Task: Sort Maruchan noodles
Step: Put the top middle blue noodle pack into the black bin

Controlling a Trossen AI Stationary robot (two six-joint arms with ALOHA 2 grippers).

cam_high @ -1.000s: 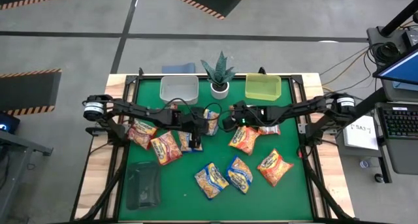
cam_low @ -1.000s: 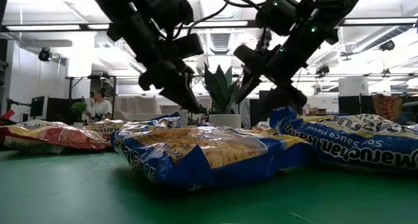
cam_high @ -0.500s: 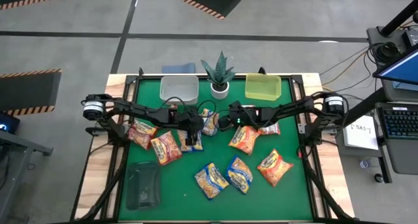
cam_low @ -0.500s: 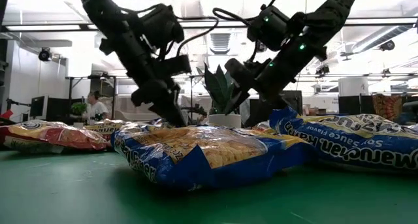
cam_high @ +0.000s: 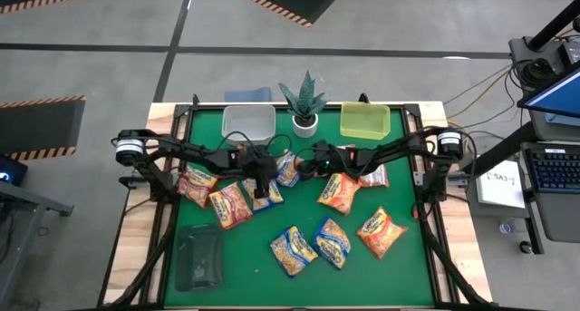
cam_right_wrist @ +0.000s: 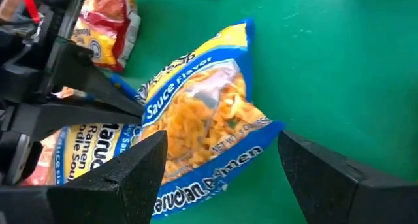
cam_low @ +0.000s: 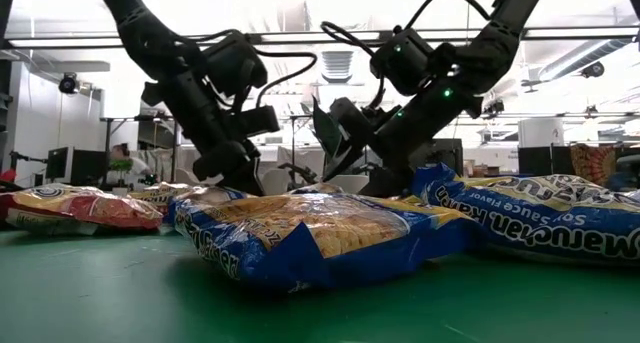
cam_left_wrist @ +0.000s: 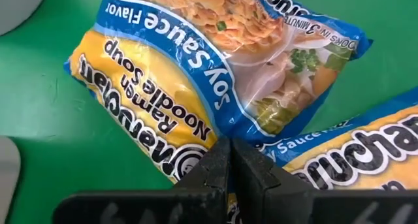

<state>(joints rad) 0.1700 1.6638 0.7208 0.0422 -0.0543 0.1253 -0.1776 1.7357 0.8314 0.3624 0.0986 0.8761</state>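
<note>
Low view puts a yellow-and-blue crinkly plastic Maruchan ramen packet point(cam_low: 320, 238) closest to the counter's near edge, lying flat on the green counter point(cam_low: 120, 303), with a second yellow-and-blue soy sauce packet point(cam_low: 540, 218) beside it toward the right edge. From above, three packets lie in a loose row nearest the near edge: a yellow-blue one point(cam_high: 293, 249), another yellow-blue one point(cam_high: 333, 242) and an orange-red one point(cam_high: 381, 232). A dark translucent tray point(cam_high: 198, 257) sits by the near left corner.

Mid-counter, an orange-red packet point(cam_high: 340, 192) lies right of centre, and two red-orange packets point(cam_high: 230, 204) point(cam_high: 196, 181) lie toward the left edge. The left end effector point(cam_high: 262, 188) is down at a yellow-blue soy sauce packet point(cam_left_wrist: 196, 87); its fingers point(cam_left_wrist: 219, 175) are pressed together, their tips at that packet's edge, where a further yellow-blue packet point(cam_left_wrist: 353, 152) overlaps. I cannot tell whether any plastic is pinched between them.

The right end effector point(cam_right_wrist: 219, 178) hovers near the middle with its fingers point(cam_right_wrist: 137, 168) spread wide, holding nothing, over another yellow-blue soy sauce packet point(cam_right_wrist: 202, 126) on the counter.

Along the far edge stand a clear plastic bin point(cam_high: 248, 123), a potted spiky green plant point(cam_high: 304, 101) in a white pot, and a yellow-green translucent bin point(cam_high: 365, 121).
</note>
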